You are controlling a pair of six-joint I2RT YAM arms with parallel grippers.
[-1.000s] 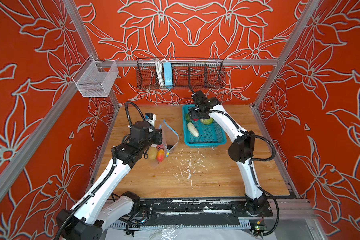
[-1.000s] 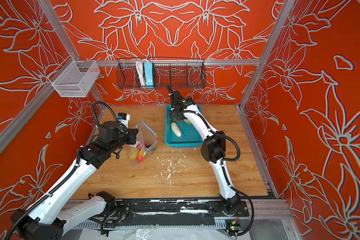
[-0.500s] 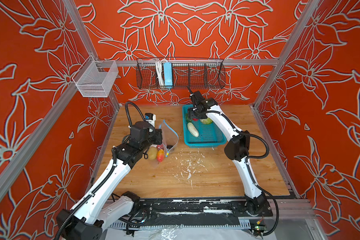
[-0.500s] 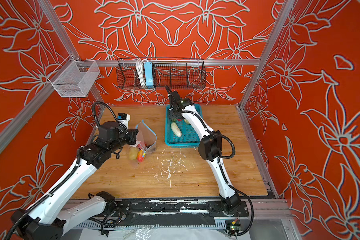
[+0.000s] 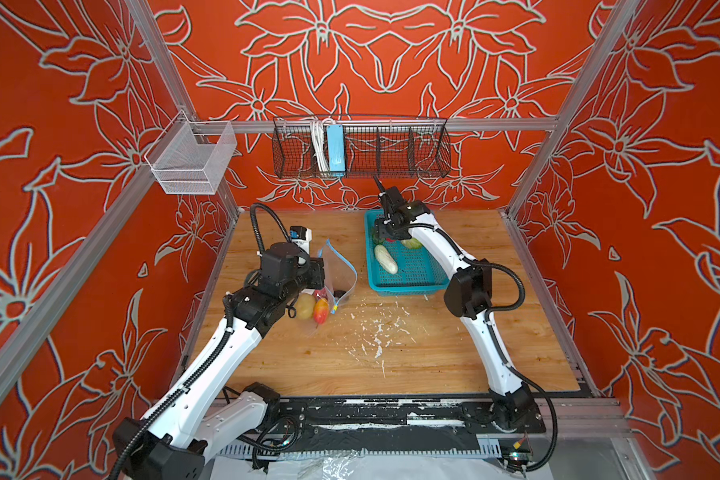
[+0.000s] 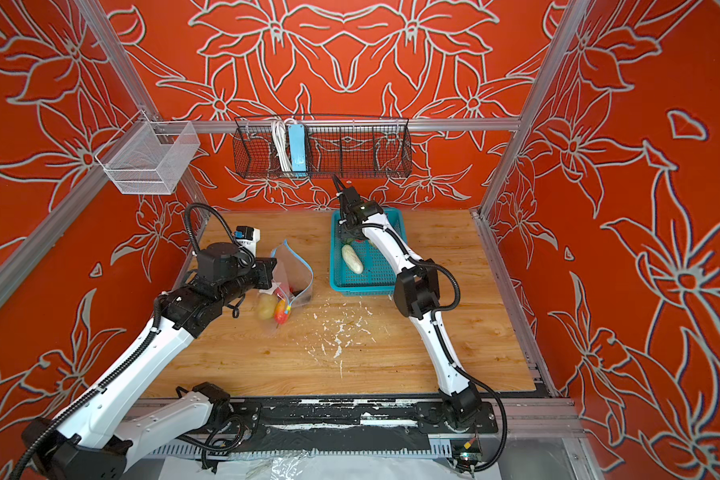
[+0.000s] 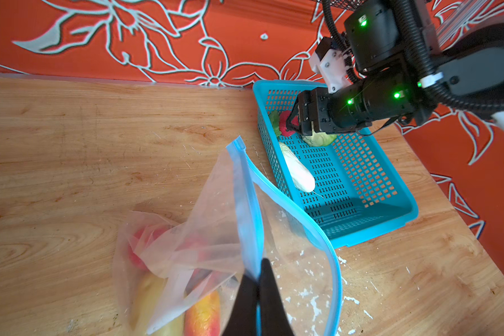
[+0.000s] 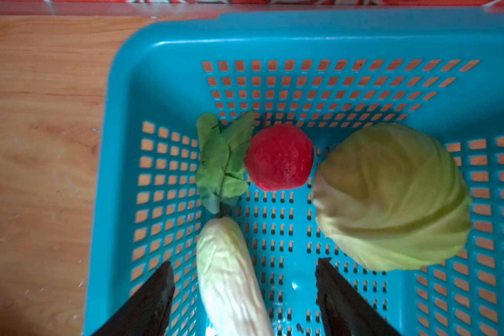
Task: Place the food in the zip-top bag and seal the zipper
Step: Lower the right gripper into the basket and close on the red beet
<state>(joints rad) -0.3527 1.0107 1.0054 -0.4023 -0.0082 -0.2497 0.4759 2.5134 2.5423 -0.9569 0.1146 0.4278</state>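
Beneath spread right pincer (image 8: 244,262): white radish, in basket (image 8: 163,37).

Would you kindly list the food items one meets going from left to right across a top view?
In order: yellow potato → orange-red fruit → white radish → green cabbage.

One zip-top bag (image 7: 210,203), one teal basket (image 8: 163,35), one white radish, one cabbage (image 8: 390,197), one potato (image 5: 304,306), one green leaf (image 8: 224,163).

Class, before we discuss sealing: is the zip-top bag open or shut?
Open. The zip-top bag gapes; its zipper halves bow apart in the left wrist view.
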